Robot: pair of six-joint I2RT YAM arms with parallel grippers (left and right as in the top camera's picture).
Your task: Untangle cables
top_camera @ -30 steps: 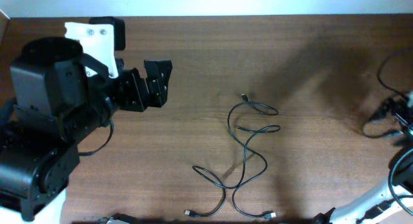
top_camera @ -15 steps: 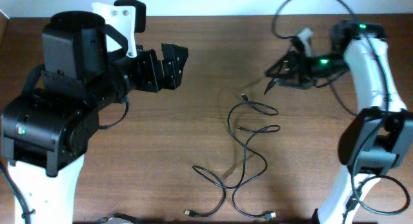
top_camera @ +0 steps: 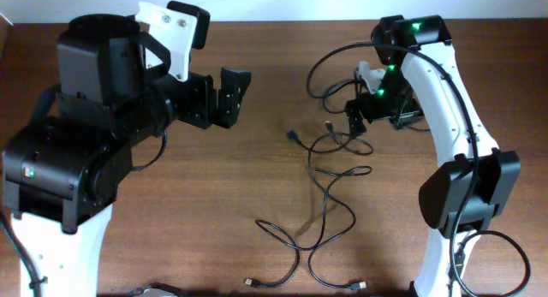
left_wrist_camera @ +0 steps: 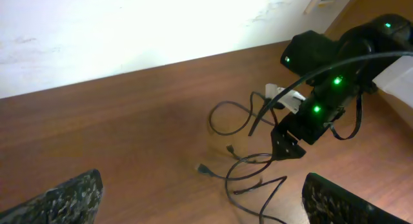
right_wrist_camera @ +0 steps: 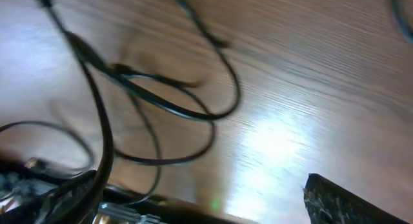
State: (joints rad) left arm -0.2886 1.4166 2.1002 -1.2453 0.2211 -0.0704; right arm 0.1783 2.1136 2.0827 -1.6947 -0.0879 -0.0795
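Observation:
The cables (top_camera: 324,207) are thin black cords lying in a loose tangle on the wooden table, from a plug end (top_camera: 294,134) at the top down to plug ends at the front edge (top_camera: 251,282). My right gripper (top_camera: 355,117) hovers low over the tangle's top loops, open. In the right wrist view the cables (right_wrist_camera: 161,101) lie ahead of its spread fingers (right_wrist_camera: 200,204), blurred. My left gripper (top_camera: 233,96) is open and empty, raised left of the cables. The left wrist view shows the cables (left_wrist_camera: 251,179) between and beyond its fingers (left_wrist_camera: 203,201).
The right arm (top_camera: 445,83) arches over the table's right side with its own thicker black cable (top_camera: 330,62) looping near the gripper. The bulky left arm (top_camera: 77,143) covers the left side. A white wall (left_wrist_camera: 129,24) lies past the table's far edge.
The right arm has swung in from the right edge to the top of the tangle. A top plug end has shifted left. The left gripper has moved slightly right.

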